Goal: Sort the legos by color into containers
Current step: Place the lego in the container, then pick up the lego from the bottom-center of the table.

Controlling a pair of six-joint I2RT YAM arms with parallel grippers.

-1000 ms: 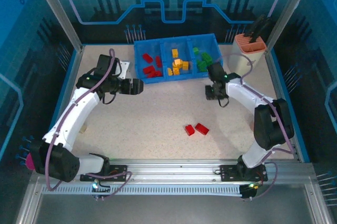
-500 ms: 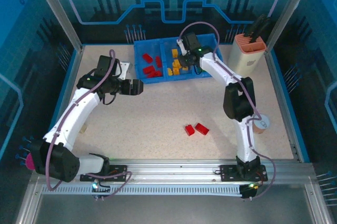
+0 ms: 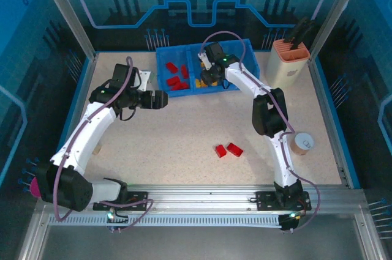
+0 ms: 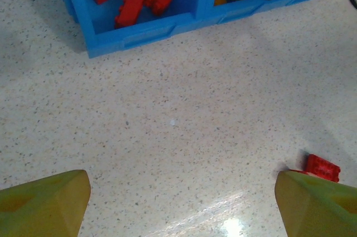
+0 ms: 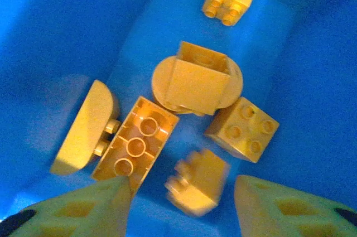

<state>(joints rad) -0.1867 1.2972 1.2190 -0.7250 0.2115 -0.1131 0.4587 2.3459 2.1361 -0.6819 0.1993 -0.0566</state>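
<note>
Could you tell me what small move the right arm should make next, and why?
Probably lift the right tool straight up out of the middle compartment of the blue tray: its jaws stand open over the yellow bricks, and two red bricks lie on the table.

Table (image 3: 184,131), contents:
- Tray (image 3: 177,52), upper centre, 3 compartments side by side.
- Brick cluster (image 3: 176,76) in the left compartment.
- Brick group (image 5: 195,83) in the middle compartment (1 piece blurred).
- 2 loose bricks (image 3: 227,149), side by side, lower centre, well apart from the tray.
- Holder (image 3: 288,63), upper right.
- Cup (image 3: 302,142), right, below the holder.
</note>
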